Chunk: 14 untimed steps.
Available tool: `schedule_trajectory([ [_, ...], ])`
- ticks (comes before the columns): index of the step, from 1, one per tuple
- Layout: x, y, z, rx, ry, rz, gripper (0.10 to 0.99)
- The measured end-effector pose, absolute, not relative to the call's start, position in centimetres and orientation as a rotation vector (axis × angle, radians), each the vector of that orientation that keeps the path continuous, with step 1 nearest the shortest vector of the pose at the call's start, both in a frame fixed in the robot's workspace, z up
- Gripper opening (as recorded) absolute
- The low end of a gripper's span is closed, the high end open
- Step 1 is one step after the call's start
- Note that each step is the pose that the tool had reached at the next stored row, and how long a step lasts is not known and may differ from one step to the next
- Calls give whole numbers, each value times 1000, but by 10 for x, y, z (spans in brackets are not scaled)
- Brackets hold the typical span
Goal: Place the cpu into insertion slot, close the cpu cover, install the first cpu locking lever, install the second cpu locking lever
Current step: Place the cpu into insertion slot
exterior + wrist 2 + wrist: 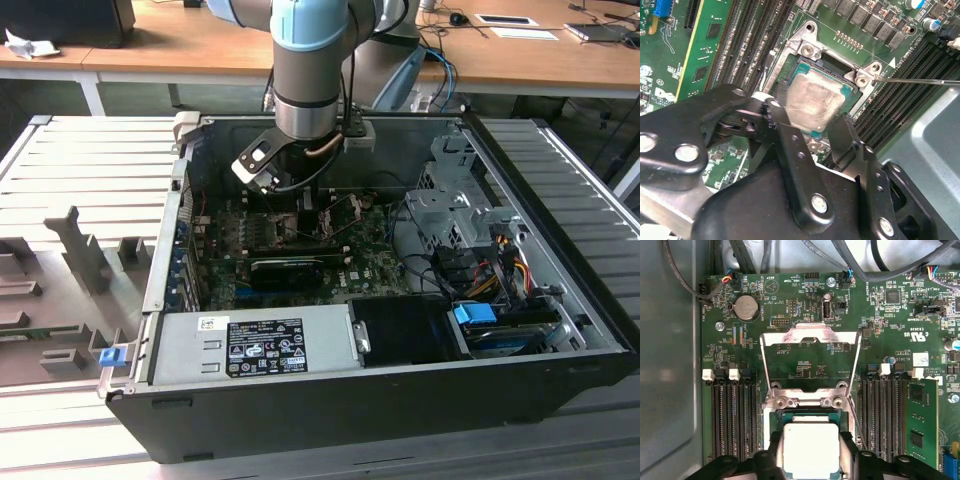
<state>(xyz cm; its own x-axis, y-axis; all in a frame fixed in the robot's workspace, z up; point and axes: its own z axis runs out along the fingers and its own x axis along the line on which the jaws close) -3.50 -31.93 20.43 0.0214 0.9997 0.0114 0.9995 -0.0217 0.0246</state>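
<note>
The small flat square cpu [811,450], pale silvery on its face, sits level over the black-rimmed square insertion slot [777,420], near the exterior view's centre. The thin silvery metal-frame cpu cover [810,336] stands swung open behind it.

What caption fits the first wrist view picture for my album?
Robot hand holds the silvery chip at its socket, metal cover open.

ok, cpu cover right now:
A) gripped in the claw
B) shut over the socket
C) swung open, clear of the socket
C: in the first wrist view the cover stands swung open beyond the socket, and the claw is shut on the cpu, not the cover.
</note>
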Motion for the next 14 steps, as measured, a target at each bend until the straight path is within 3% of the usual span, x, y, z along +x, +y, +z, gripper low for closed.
schedule_trajectory([
  [1, -35, -319, 204, 2238, 2190, 40, 600],
  [6, -35, -317, 209, 2238, 2190, 39, 588],
  [14, -35, -317, 215, 2236, 2188, 34, 106],
])
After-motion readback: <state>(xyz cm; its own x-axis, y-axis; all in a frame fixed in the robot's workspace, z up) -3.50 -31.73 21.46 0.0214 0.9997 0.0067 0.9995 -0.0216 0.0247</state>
